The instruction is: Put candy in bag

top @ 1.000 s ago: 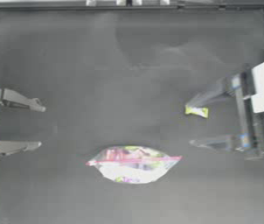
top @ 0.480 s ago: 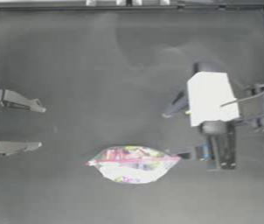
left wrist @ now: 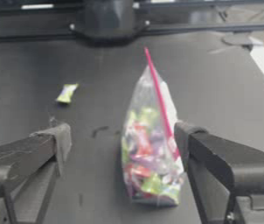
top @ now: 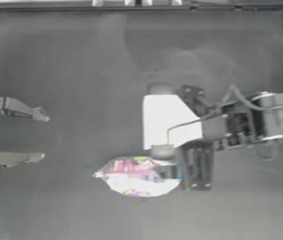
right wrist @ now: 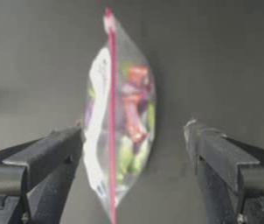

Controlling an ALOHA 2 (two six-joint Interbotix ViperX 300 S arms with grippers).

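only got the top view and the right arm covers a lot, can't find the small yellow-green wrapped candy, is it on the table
observer: Yes. The left wrist view shows the small yellow-green wrapped candy lying on the dark table, apart from the clear plastic zip bag with the pink-red seal strip. That view looks out from the left gripper, which is parked open at the left side.
operator: ok, and are the right jaws open or already on the bag
observer: Open. In the right wrist view the right gripper has one jaw on each side of the bag. I cannot tell whether either jaw touches it.
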